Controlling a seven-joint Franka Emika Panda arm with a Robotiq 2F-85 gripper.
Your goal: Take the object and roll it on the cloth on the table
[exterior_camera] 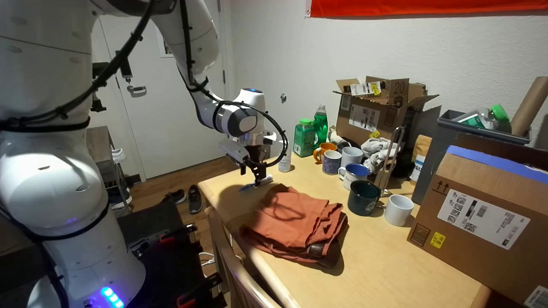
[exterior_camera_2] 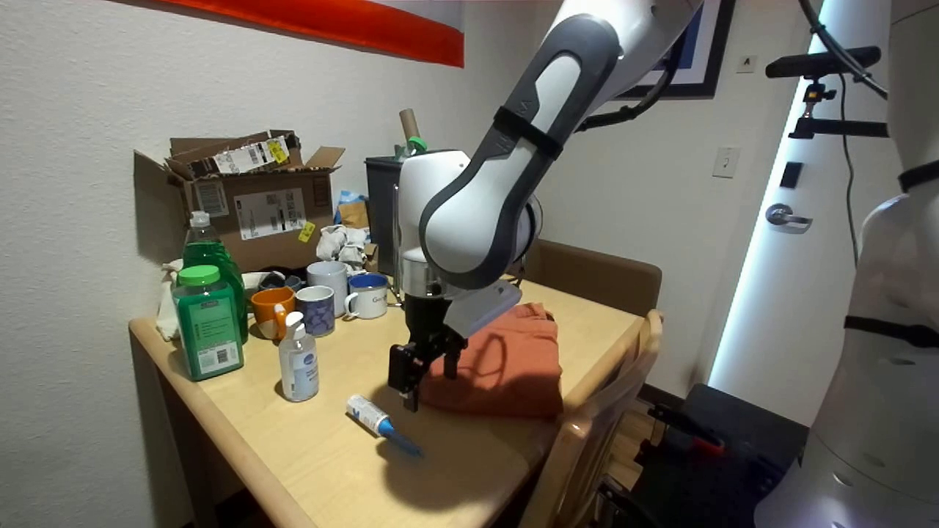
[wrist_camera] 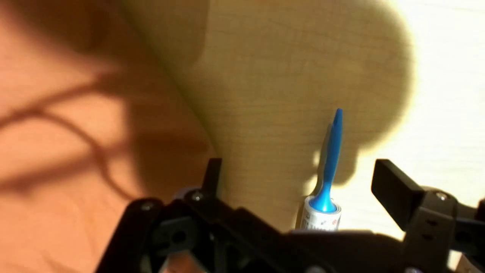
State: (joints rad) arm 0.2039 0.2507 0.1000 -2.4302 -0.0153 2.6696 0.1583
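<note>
On the tan wooden table (exterior_camera: 385,265), near the folded rust-orange cloth (exterior_camera: 295,222): white cylindrical lint roller (exterior_camera_2: 374,419) with slim blue plastic handle (wrist_camera: 332,159). Black pincer (wrist_camera: 297,163) spread wide, empty. I judge it light, stiff, slick; best grasped mid-handle.

In both exterior views a red banner (exterior_camera: 428,7) runs along the top of a pale, textured wall (exterior_camera: 274,47). In an exterior view a white door (exterior_camera: 167,132) with a lever handle (exterior_camera: 136,89) stands far left beyond wood-look floor (exterior_camera: 154,188); a low rack (exterior_camera: 97,145) is nearer. In an exterior view a framed picture (exterior_camera_2: 704,66) and a switch plate (exterior_camera_2: 726,163) show far right, beside a pale door (exterior_camera_2: 781,315) with a bright strip of light (exterior_camera_2: 742,293) down its edge; a wooden chair (exterior_camera_2: 561,469) stands nearer.
</note>
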